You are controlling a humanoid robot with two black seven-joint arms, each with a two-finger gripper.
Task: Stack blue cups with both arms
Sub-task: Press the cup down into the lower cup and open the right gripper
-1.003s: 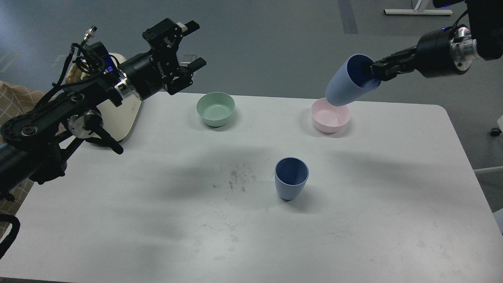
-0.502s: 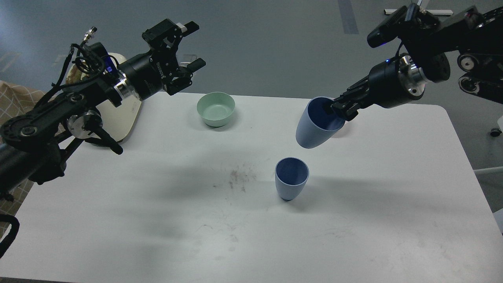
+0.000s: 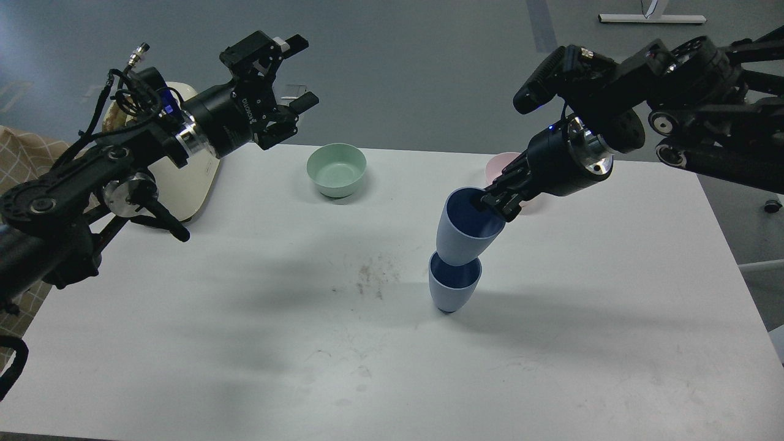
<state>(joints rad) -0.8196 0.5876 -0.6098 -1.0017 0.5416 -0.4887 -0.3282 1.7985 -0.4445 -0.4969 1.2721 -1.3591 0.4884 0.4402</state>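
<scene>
One blue cup (image 3: 452,288) stands upright on the white table (image 3: 245,343), right of the middle. My right gripper (image 3: 495,200) is shut on the rim of the second blue cup (image 3: 465,231) and holds it tilted directly over the standing cup, its narrow base at that cup's mouth. My left gripper (image 3: 295,73) is open and empty, raised above the table's far left edge, well away from both cups.
A mint-green bowl (image 3: 336,169) sits at the back middle. A pink bowl (image 3: 497,166) is mostly hidden behind my right wrist. A cream-coloured tray (image 3: 190,177) lies at the far left under my left arm. Dirt marks (image 3: 370,275) show near the table's middle.
My right arm has carried the held cup down and to the left, from above the pink bowl to right over the standing cup. The left arm has barely moved.
</scene>
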